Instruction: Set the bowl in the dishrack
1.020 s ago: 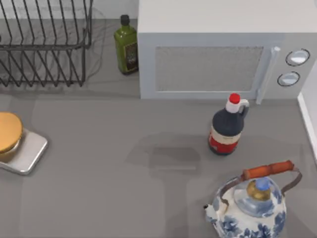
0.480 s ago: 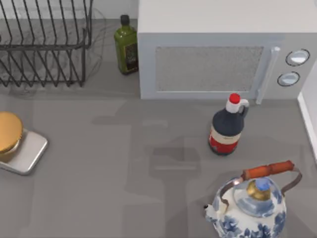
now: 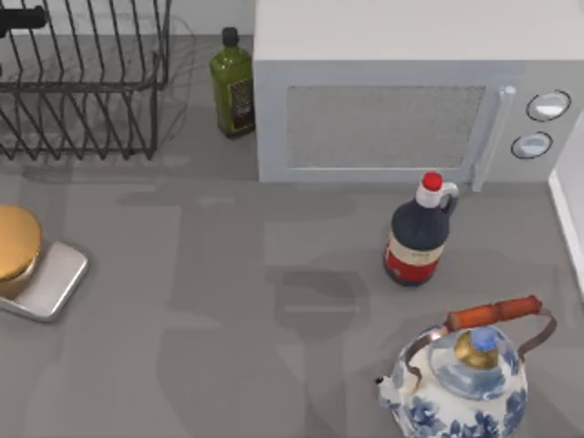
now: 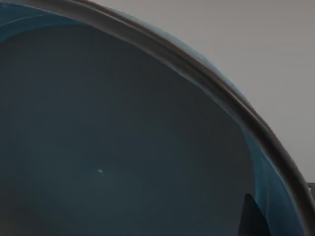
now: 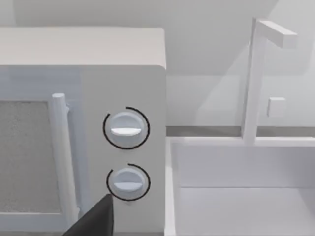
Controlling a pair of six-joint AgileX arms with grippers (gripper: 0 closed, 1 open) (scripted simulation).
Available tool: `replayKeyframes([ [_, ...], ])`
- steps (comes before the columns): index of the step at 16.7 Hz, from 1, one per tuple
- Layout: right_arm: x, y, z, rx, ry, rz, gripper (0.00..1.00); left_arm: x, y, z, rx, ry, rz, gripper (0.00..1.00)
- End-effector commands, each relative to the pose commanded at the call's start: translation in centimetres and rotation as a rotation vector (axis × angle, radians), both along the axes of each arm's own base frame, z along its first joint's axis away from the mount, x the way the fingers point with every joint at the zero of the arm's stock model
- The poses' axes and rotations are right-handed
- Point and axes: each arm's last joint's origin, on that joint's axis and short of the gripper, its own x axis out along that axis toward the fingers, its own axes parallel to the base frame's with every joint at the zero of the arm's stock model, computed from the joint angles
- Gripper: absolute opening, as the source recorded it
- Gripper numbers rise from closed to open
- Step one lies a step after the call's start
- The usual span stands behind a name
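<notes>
We are carrying the bowl (image 4: 108, 147) toward the dishrack (image 3: 82, 100), which is standing at the bench's (image 3: 228, 301) far left corner. The bowl is hanging right up against the left wrist camera, its blue inside and brown rim facing the lens. One dark finger (image 4: 252, 219) of our left pincer (image 4: 256, 221) is reaching inside the rim, so we are judging the pincer to be clamped on the bowl's edge. A dark bar (image 3: 20, 16) is poking in over the rack's far left end. It is probably part of our left arm, though too little of it is showing to be sure.

The placing step is what we are facing now. The next move is calling for lowering the bowl between the rack's slanted prongs, tilted so the rim slips into a gap and does not land on the wire tips, and only then letting go.

A green bottle (image 3: 234, 84) is standing just beside the rack's right end, and the microwave (image 3: 401, 91) is sitting past it, both close enough to mind on the way out. A silver scale (image 3: 50, 278) is lying at the bench's left edge. The dark sauce bottle (image 3: 418, 235) and the teapot (image 3: 461, 379) are well apart from the rack.

Our right pincer (image 5: 93, 221) is idling near the microwave's knobs and the sink (image 5: 246, 196). We cannot tell whether it is open or closed.
</notes>
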Motion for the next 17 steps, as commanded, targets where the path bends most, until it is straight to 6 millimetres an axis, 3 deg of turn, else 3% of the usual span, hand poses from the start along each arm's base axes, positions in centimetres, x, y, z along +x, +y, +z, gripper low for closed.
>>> replayKeyframes([
  [3, 0.0, 0.0, 0.0, 0.0, 0.0, 0.0, 1.0, 0.0, 0.0, 0.0, 0.0, 0.0, 0.0, 0.0],
  [16, 0.0, 0.0, 0.0, 0.0, 0.0, 0.0, 1.0, 0.0, 0.0, 0.0, 0.0, 0.0, 0.0, 0.98],
  [17, 0.0, 0.0, 0.0, 0.0, 0.0, 0.0, 1.0, 0.0, 0.0, 0.0, 0.0, 0.0, 0.0, 1.0],
])
